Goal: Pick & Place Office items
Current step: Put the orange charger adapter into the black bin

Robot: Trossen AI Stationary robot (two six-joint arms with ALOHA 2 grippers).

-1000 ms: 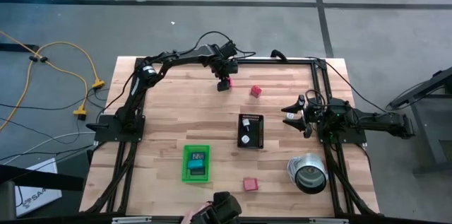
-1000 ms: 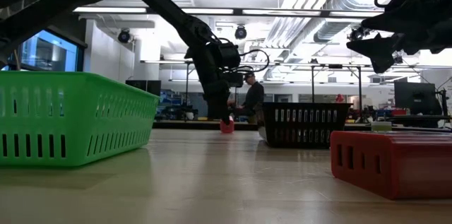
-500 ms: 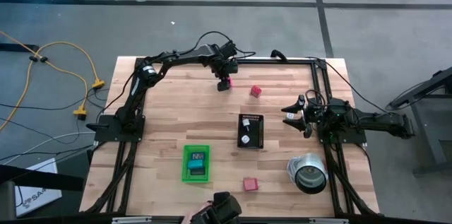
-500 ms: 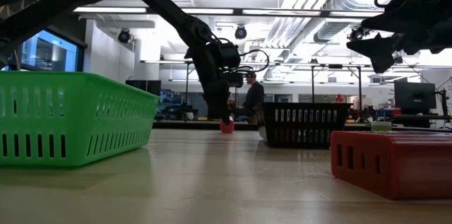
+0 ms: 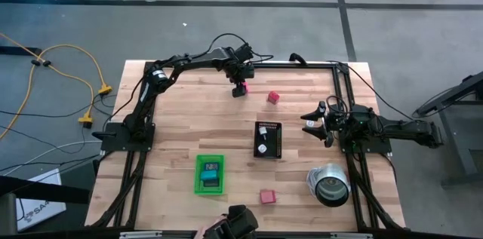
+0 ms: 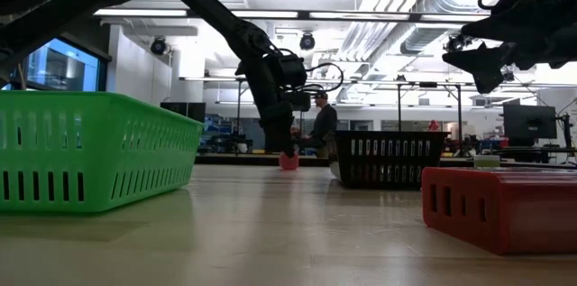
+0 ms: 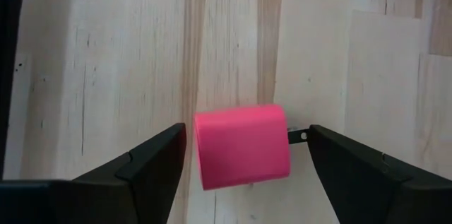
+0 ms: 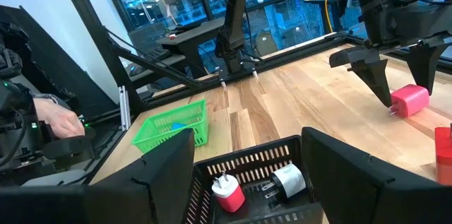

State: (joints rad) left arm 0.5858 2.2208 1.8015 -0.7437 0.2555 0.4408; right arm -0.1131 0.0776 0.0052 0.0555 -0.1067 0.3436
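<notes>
A pink block [image 7: 241, 146] with a small metal prong lies on the table near the far edge; it also shows in the high view [image 5: 240, 91] and the low view [image 6: 289, 161]. My left gripper [image 7: 244, 143] is open and points down over it, one finger on each side with a narrow gap to the block. It also shows in the high view [image 5: 240, 83]. A red block [image 5: 272, 97] lies to its right. Another red block [image 5: 266, 196] lies near the front edge. My right gripper [image 5: 316, 122] waits open and empty at the table's right, above the table.
A black tray [image 5: 267, 139] at mid-table holds a white piece [image 8: 286, 180] and a red-and-white piece [image 8: 227, 192]. A green tray [image 5: 210, 173] holds dark pieces. A silver can [image 5: 329, 184] lies at the front right. A person's hand [image 8: 56, 121] shows beyond the table.
</notes>
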